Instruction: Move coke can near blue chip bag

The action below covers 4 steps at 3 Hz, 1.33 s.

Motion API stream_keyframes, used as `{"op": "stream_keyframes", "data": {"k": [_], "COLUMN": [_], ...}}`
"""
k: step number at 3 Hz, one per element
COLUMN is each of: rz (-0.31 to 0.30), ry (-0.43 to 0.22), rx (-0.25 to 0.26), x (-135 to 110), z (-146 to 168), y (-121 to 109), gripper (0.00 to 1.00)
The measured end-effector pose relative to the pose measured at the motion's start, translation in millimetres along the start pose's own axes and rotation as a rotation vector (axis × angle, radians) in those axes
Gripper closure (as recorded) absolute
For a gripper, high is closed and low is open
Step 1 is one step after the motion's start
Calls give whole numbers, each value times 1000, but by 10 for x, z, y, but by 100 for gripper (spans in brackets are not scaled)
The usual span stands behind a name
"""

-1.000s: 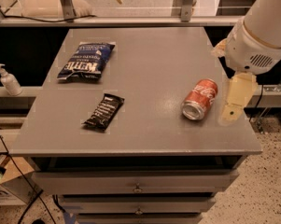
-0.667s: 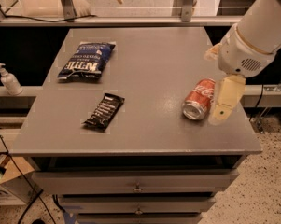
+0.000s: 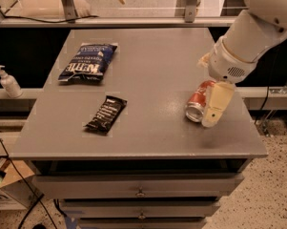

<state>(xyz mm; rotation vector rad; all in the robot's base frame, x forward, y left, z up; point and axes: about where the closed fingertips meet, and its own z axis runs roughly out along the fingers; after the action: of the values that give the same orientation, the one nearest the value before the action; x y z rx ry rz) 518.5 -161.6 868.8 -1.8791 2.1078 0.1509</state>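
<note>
Leftward is where the gripper [image 3: 207,97] has travelled over the last second: its near cream-coloured finger [image 3: 218,101], which stood to the right of the can and apart from it, now overlaps the can's right side as seen from the camera. The small red aluminium coke can [image 3: 196,104] with white script lies on its side at the right of the flat grey table top [image 3: 148,56], its silver end turned toward the front edge; it may have slid a touch to the left, though the shift is too slight to be sure.

Only 1 finger shows fully. A cream tip [image 3: 203,61] behind the bulky white arm [image 3: 257,27] looks like the 2nd, well apart from the first, so the jaws stand spread and hold nothing.

At the far left of the table, well apart from the can, lies the dark navy-blue crinkled chip bag [image 3: 88,62] with large white lettering. A narrow black snack wrapper [image 3: 106,114] lies nearer the front, between bag and can but closer to the bag.
</note>
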Motion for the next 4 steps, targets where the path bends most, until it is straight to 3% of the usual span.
{"op": "stream_keyframes", "data": {"k": [1, 2, 4], "rz": [-1, -19, -23], "ry": [41, 112, 129], "rx": [-41, -89, -94], "x": [105, 185, 192], "z": [271, 497, 463], "y": [-47, -55, -78], "gripper": [0, 18, 63]}}
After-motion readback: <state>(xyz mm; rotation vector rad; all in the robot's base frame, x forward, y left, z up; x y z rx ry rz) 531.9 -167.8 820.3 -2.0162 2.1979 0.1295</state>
